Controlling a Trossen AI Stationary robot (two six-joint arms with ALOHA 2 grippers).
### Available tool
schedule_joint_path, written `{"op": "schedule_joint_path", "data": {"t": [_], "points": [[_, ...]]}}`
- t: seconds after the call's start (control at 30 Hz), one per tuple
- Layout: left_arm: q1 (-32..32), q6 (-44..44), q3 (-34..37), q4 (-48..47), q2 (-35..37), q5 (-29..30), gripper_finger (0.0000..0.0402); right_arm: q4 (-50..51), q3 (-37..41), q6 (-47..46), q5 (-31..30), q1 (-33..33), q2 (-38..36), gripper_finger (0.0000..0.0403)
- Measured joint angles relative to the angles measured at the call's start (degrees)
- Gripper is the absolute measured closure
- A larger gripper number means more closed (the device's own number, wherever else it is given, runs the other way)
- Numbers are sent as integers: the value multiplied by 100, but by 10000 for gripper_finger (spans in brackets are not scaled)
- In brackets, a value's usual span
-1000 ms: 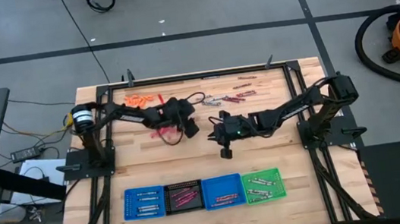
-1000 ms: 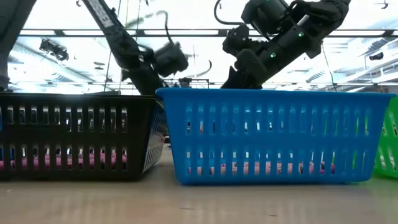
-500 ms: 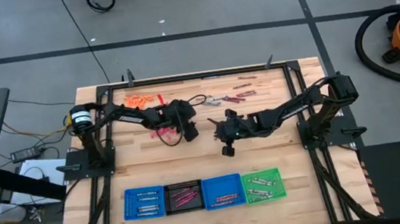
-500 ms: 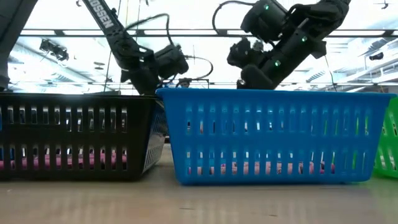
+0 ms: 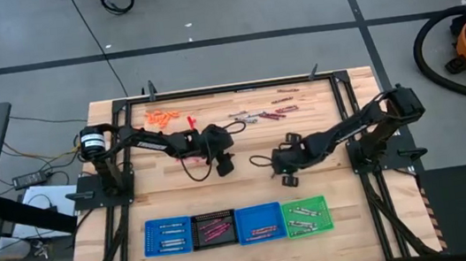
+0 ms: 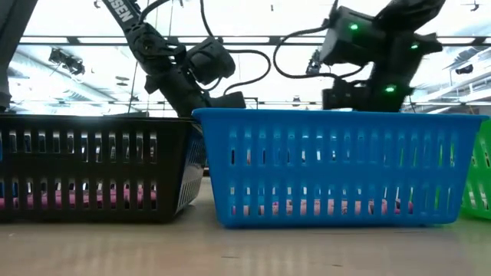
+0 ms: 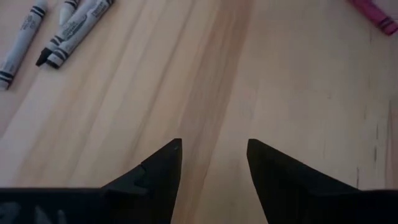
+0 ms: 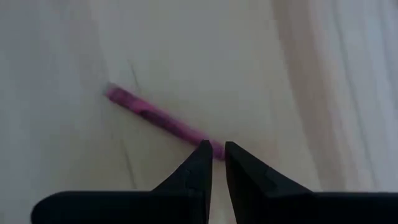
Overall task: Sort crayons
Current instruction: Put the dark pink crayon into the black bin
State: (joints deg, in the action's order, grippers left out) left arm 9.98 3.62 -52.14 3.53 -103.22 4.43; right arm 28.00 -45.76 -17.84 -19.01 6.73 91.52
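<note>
My right gripper (image 8: 217, 155) is nearly shut above a magenta crayon (image 8: 155, 118) against bare wood right of the table's middle (image 5: 290, 177). My left gripper (image 7: 214, 155) stands open over bare wood near the middle (image 5: 225, 165), with nothing between its fingers. Grey crayons (image 7: 68, 28) and a magenta one (image 7: 373, 12) lie flat on the table beyond it. More crayons lie along the far side: orange (image 5: 160, 117), grey (image 5: 245, 118) and maroon (image 5: 283, 99). In the low view both grippers' fingertips are hidden behind the baskets. My right gripper hovers over one end of the magenta crayon (image 8: 211, 147) with its two fingertips, which point steeply down. The crayon points sideways below the fingers, across them. Whether its far end touches the table, I cannot tell.
A row of baskets stands near the front edge, each with crayons in it: blue (image 5: 167, 235), black (image 5: 213, 229), blue (image 5: 259, 224) and green (image 5: 305, 216). A cable loops in the air beside my left arm (image 5: 193, 167). Bare wood lies between the arms and the baskets.
My right gripper has gone toward the table's right edge and a little toward the near edge, tipping more steeply downward. My left gripper has shifted slightly toward the right and near edges. Neither gripper's opening has visibly changed.
</note>
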Motion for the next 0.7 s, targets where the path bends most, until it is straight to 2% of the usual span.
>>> {"op": "schedule_joint_path", "data": {"t": [0.17, 0.3, 0.7], "points": [[6, 2, 0, -17, 2, 0, 208, 209, 290, -678, -36, 446, -39, 351], [14, 2, -2, -1, 4, 0, 208, -157, 594, -1026, 6, 652, -45, 351], [0, 113, -2, -61, 9, -245, 208, -398, 630, -1069, -16, 638, -100, 351]]}}
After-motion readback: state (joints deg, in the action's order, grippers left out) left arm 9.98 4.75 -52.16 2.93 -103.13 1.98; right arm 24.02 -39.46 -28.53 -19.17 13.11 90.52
